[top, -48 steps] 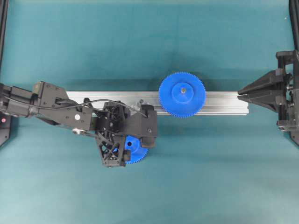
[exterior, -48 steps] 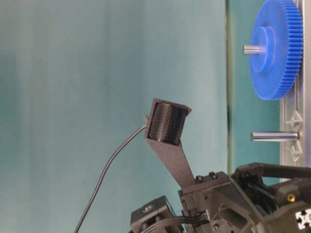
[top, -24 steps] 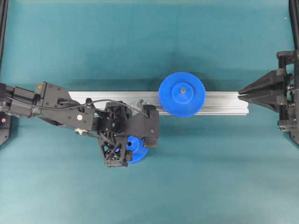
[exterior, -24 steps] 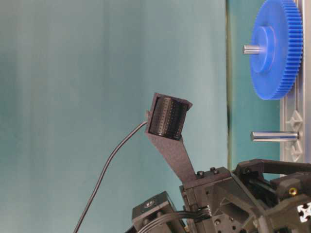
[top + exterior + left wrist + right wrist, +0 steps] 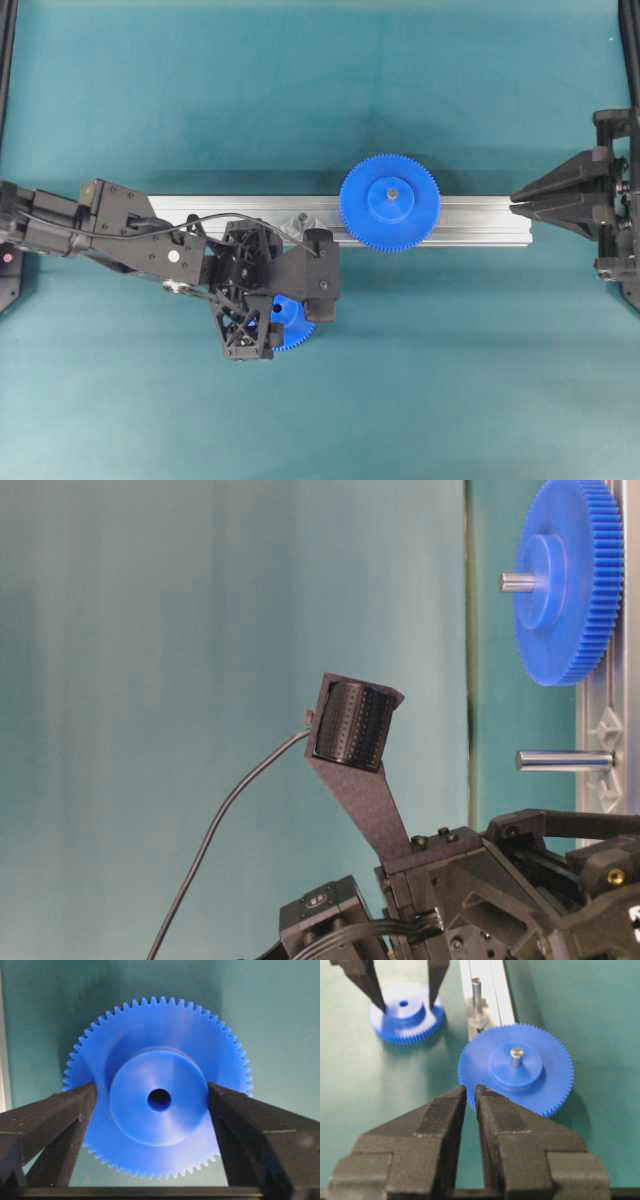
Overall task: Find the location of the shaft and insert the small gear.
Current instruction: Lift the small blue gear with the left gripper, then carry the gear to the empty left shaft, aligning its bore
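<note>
The small gear (image 5: 165, 1127), blue with a raised hub and dark centre hole, lies flat on the green mat (image 5: 290, 328), in front of the rail. My left gripper (image 5: 150, 1091) points down over it and stands open. Its fingers (image 5: 374, 991) straddle the hub: the right one touches the hub's edge, the left one stands a little off it. The shaft (image 5: 476, 987) is a short grey peg on a silvery mount (image 5: 479, 1019) on the rail, left of the large gear; it also shows from table level (image 5: 565, 761). My right gripper (image 5: 470, 1089) is shut and empty at the rail's right end (image 5: 512, 200).
The larger blue gear (image 5: 389, 202) sits on its own grey pin (image 5: 516, 1055) on the aluminium rail (image 5: 480, 220), close to the right of the shaft. Black frame posts (image 5: 8, 60) stand at the left and right edges.
The left gripper's jaws have drawn in slightly around the small gear's hub and the wrist has sunk a little. The gear and the right arm have not moved.
</note>
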### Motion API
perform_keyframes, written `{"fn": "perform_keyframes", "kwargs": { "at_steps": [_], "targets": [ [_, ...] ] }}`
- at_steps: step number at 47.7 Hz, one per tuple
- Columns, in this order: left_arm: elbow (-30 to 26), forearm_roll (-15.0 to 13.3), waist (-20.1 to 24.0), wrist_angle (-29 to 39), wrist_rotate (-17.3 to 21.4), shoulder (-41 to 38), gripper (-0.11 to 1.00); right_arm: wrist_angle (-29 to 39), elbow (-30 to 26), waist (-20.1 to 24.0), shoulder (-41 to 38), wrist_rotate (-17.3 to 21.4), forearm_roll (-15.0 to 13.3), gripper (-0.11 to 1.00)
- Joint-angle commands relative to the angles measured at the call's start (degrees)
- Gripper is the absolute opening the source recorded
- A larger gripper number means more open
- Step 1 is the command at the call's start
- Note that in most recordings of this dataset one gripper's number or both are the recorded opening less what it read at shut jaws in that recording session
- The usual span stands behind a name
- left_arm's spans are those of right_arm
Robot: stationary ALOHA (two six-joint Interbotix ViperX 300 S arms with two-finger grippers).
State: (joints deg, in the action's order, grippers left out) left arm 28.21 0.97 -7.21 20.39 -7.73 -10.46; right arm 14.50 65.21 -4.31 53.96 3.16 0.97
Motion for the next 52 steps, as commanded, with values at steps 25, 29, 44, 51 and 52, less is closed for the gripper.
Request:
{"fn": "perform_keyframes", "kwargs": {
  "at_steps": [25, 29, 44, 51, 52],
  "targets": [
    [-2.2, 0.2, 0.1, 1.2, 0.1, 2.9, 0.65, -0.5, -0.2, -0.2, 0.1, 0.4, 0.0, 0.21],
    [-2.5, 0.2, 0.1, 1.3, 0.2, 4.5, 0.65, -0.5, -0.1, -0.2, 0.4, 0.4, 0.1, 0.21],
    [-2.4, 0.2, 1.5, 1.3, 0.4, 11.2, 0.65, -0.6, 0.5, -0.2, 1.8, 0.4, 0.1, 0.21],
    [-2.3, 0.2, 3.6, 1.3, 0.4, 14.2, 0.65, -0.4, 0.6, -0.2, 2.2, 0.4, 0.1, 0.21],
    [-2.3, 0.2, 3.9, 1.3, 0.5, 14.5, 0.65, -0.4, 0.6, -0.2, 2.2, 0.4, 0.1, 0.21]
  ]
}}
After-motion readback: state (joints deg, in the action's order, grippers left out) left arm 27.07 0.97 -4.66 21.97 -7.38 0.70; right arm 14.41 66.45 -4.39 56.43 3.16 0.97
